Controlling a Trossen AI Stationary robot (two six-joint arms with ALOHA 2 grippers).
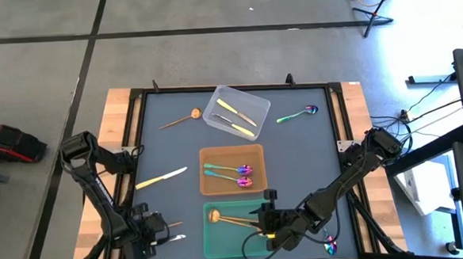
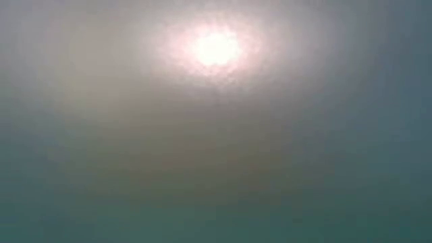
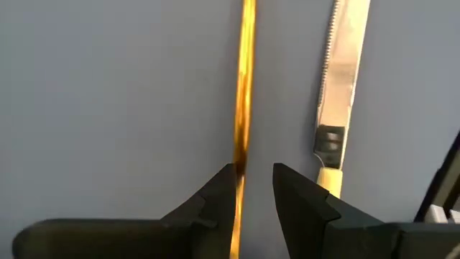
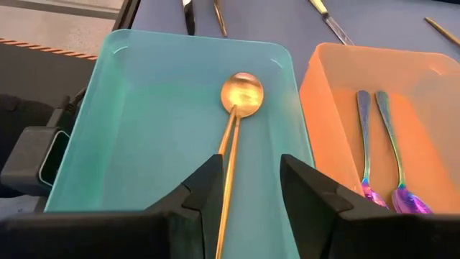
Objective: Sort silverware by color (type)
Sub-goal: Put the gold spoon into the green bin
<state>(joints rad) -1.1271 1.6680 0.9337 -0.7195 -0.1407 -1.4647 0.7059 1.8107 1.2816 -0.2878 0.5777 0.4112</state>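
Overhead camera: the whole counter (image 1: 172, 140) with three bins down its middle, a clear bin (image 1: 255, 104) holding two pale yellow-gold knives (image 1: 232, 110), an orange bin (image 1: 209, 154) holding two rainbow spoons (image 1: 230, 169), and a green bin (image 1: 209, 240) at the near edge. This view shows loose pieces: a copper-gold spoon (image 1: 180, 120) and a rainbow spoon (image 1: 298, 114) on either side of the clear bin, a lone knife (image 1: 161, 178) well ahead of the left end effector (image 1: 159, 231), and another rainbow spoon (image 1: 330, 246) just beside the right arm.

The right wrist camera shows the right end effector (image 4: 248, 176) over the green bin, fingers moderately spread to either side of the handle of a copper-gold round-bowled spoon (image 4: 241, 93) lying in it; whether they touch the handle cannot be told. The spoon's bowl lies straight ahead of the fingertips.

The left wrist camera shows the left end effector (image 3: 253, 180) narrowly spread, one finger (image 3: 219, 194) against a thin gold handle (image 3: 244, 93), with a serrated knife (image 3: 341, 72) just beside the other finger. Both utensils are cut off, so their ends stay unseen.

The table-height camera gives only a blurred glow; nothing in it is legible.
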